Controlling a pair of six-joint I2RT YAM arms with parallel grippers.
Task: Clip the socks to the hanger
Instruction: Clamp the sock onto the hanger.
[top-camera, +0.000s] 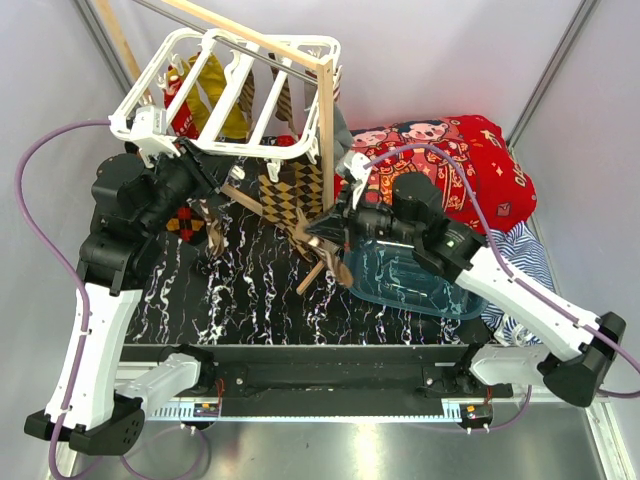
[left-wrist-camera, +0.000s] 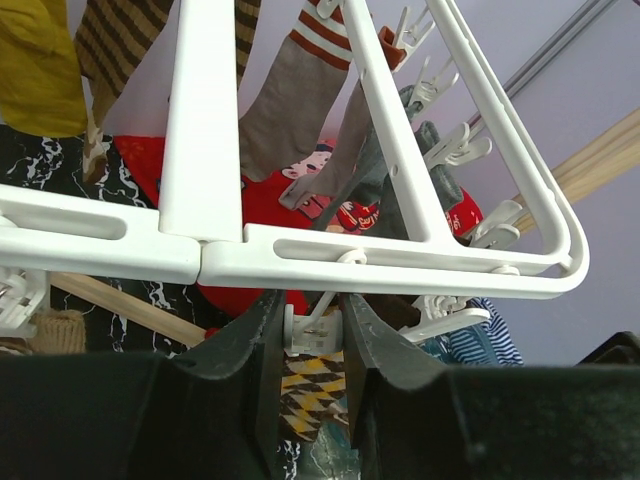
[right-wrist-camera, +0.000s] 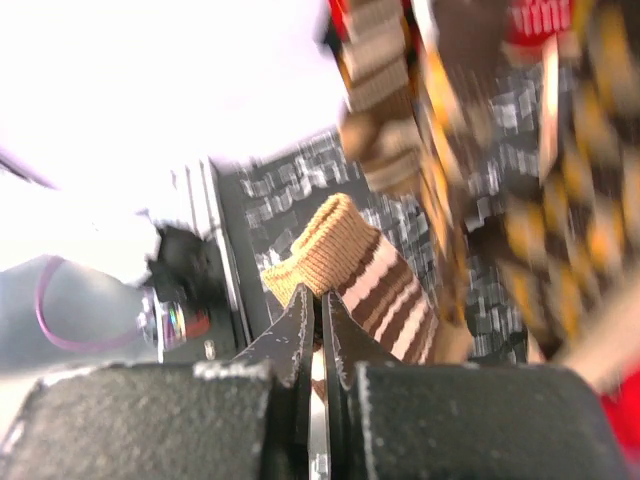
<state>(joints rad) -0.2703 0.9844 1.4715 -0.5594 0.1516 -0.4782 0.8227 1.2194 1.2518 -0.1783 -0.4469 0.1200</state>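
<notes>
Top external: the hanger (top-camera: 228, 92) hangs tilted at back left, above the bench (top-camera: 260, 300) and next to the wooden rack (top-camera: 325, 130). A mustard sock (top-camera: 228, 112) and a red sock (top-camera: 180, 108) dangle from its bars, and the diamond sock (top-camera: 290, 195) hangs by its near edge. My left hand (top-camera: 203, 160) is raised to the hanger's near rail. My right hand (top-camera: 335, 232) is mid-bench, just beside the diamond sock, grasping the striped sock (top-camera: 322, 248) clear of the bench top. A red blanket (top-camera: 450, 160) lies back right, a blue tub (top-camera: 410, 285) sits under the right arm, and a blue-white cloth (top-camera: 525, 260) is at far right. Left wrist: my fingers (left-wrist-camera: 262, 340) sit either side of a white clip (left-wrist-camera: 308, 330) that hangs under the near rail. Both press against it, so I call this hand clenched on the clip. The diamond sock shows directly below the clip, but I can't tell if the clip bites it. Above, a grey-brown sock with red and white bands (left-wrist-camera: 290, 100) hangs from the bars, with the mustard sock at far left. Right wrist: heavily blurred. The fingers (right-wrist-camera: 295, 335) are nearly together, pinching the striped sock at its tan cuff, and the brown-and-cream stripes stick out past the tips. The background is too smeared to read.
</notes>
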